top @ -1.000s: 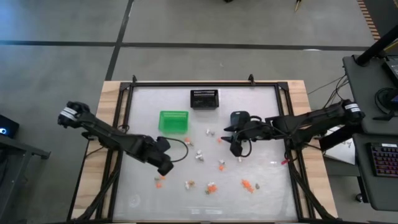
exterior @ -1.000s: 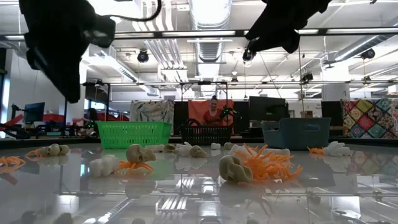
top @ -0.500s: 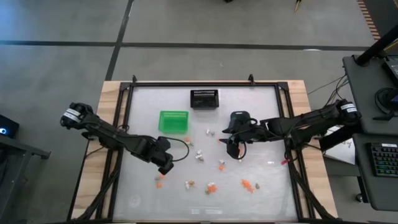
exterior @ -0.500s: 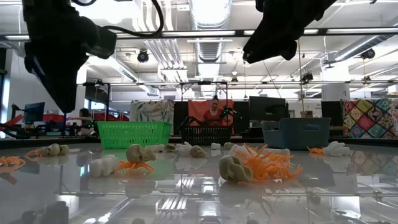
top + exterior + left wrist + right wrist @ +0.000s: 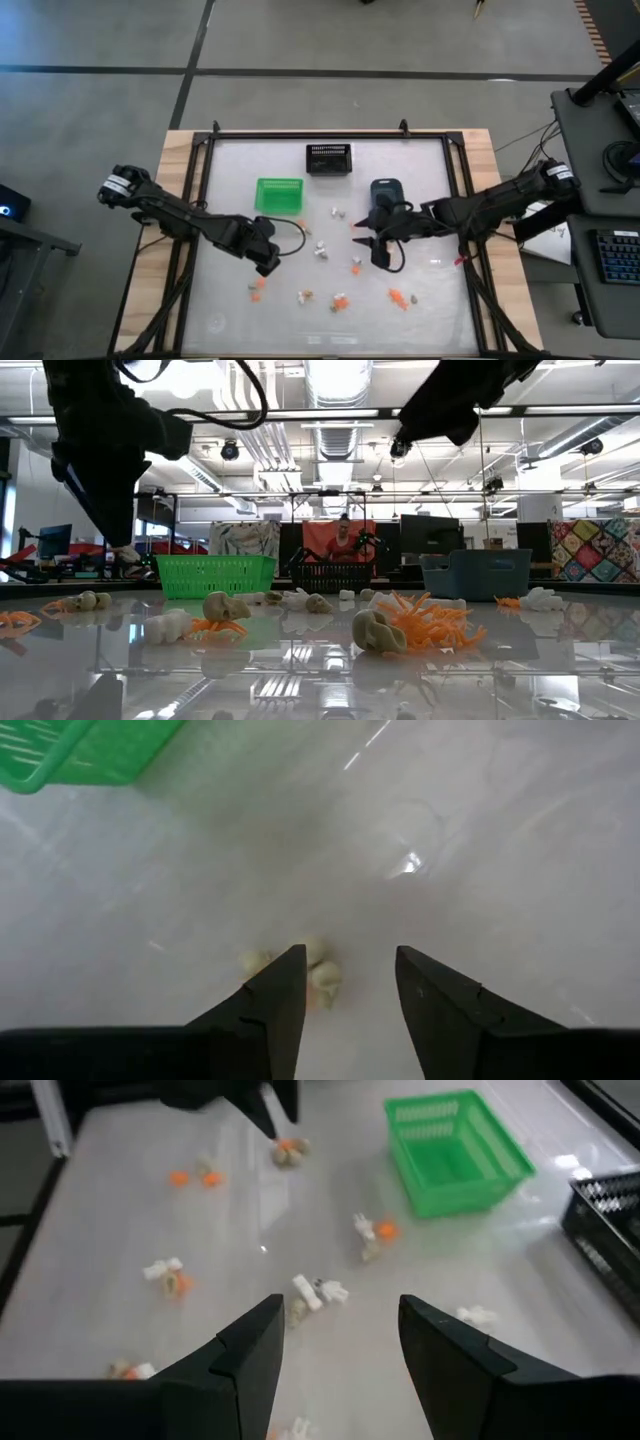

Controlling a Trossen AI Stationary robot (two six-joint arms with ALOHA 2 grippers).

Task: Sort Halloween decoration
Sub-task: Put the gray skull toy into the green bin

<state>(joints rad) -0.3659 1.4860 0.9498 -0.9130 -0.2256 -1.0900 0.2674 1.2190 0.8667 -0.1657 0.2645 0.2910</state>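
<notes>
Just below the left gripper (image 5: 345, 995), whose jaws stand apart and hold nothing, a pale tan trinket (image 5: 322, 975) lies on the desk (image 5: 480, 850), partly hidden by one finger. The right gripper (image 5: 335, 1355) also has its jaws wide and empty, hovering over a white piece (image 5: 318, 1292) near the desk's middle. The rest of the Halloween decoration (image 5: 340, 301) is scattered loose across the glossy surface, none visibly in the green bin (image 5: 279, 194) or black mesh bin (image 5: 328, 158). These trinkets look tiny, light and hard, so on such a slick top they will likely skid or flick away. A low pinch across the body, jaws straddling it squarely, seems safest.
</notes>
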